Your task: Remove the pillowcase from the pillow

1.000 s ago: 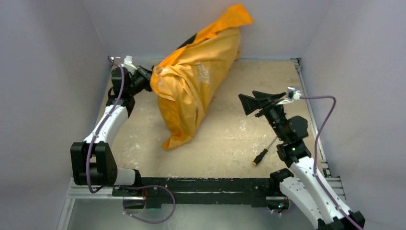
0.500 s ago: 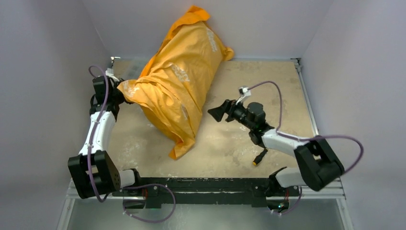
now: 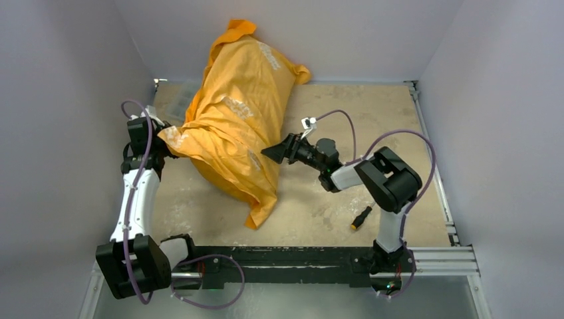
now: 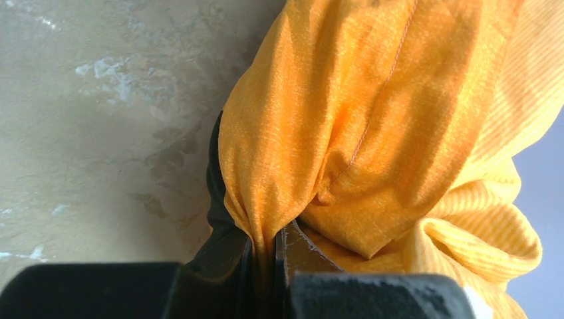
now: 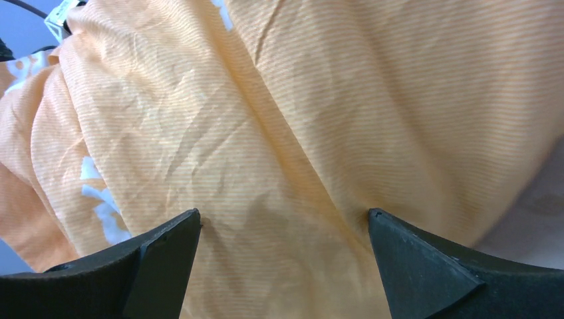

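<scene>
**Covered Bundle Lowered Leftward, Right Hand Brought to Its Flank**

Compared with half a second ago, the bright orange-yellow cloth pillowcase (image 3: 233, 123) is being seen lower and further to the left, its raised far end now being propped against the back wall. The right arm is being found folded in on itself, and the right hand (image 3: 271, 151) has been carried leftward to the bundle's right flank. The left hand (image 3: 165, 145) has been shifted only slightly toward the near edge.

The pillowcase is being held as one long, plump bundle running diagonally across the left half of the pale, scuffed bench (image 3: 332, 199). A loose, flattened tail of cloth is being left trailing toward the near edge. The pillow is being hidden entirely by the cloth, so only its bulk is being shown. Small white lettering is being displayed on the upward side.

In the left wrist view, a gathered fold of the pillowcase (image 4: 372, 119) is being pinched between the fingers of the left hand (image 4: 278, 249), which are being pressed tightly together on it at the bundle's left end, above the bench.

In the right wrist view, the right hand (image 5: 284, 222) is being kept spread wide, with wrinkled pillowcase cloth (image 5: 299, 133) filling the gap between its two black fingertips. Whether the tips are touching the cloth cannot be told.

A small black tool with a yellow end (image 3: 361, 218) is being left lying on the bench beside the right arm, well apart from the bundle.
</scene>
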Action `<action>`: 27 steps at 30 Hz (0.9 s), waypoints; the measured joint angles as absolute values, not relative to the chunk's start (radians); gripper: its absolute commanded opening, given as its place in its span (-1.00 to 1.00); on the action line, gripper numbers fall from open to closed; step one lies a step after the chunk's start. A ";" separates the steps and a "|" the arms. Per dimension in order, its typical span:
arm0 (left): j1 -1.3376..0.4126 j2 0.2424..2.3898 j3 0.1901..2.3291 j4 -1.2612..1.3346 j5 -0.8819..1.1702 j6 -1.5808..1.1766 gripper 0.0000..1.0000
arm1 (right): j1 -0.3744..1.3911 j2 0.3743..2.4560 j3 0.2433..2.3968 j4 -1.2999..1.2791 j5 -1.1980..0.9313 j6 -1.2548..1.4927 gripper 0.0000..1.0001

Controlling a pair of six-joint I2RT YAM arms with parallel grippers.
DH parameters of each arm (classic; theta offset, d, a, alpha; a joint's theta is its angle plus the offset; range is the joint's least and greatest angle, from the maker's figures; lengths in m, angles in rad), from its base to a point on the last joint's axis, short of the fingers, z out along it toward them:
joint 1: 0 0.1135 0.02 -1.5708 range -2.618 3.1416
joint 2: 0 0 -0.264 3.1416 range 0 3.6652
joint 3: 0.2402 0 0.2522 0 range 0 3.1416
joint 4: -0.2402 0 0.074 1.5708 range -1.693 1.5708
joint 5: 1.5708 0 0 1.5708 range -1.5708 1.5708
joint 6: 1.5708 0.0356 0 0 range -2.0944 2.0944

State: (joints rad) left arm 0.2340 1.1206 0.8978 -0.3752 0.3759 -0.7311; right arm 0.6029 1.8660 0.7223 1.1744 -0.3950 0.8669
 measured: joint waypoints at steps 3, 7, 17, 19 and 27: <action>0.235 1.105 0.870 -0.383 0.363 -0.716 -1.00 | 0.635 1.940 0.790 1.202 -0.398 0.891 0.85; 0.236 1.080 0.829 -0.382 0.355 -0.712 -1.00 | 0.657 2.019 0.836 1.233 -0.412 0.912 0.11; 0.158 1.056 0.710 -0.368 0.329 -0.702 -1.00 | 0.661 1.876 0.751 1.145 -0.323 0.892 -1.00; 0.070 1.054 0.690 -0.366 0.303 -0.703 -1.00 | 0.660 1.752 0.718 1.052 -0.261 0.854 -1.00; -0.217 1.132 0.639 -0.306 0.262 -0.743 -0.97 | 0.659 1.302 0.692 0.688 -0.002 0.749 -1.00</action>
State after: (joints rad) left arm -0.2169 1.1324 0.6392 -0.3058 0.2619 -0.7429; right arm 0.6594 1.3018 0.6922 0.6884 -0.0017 0.7494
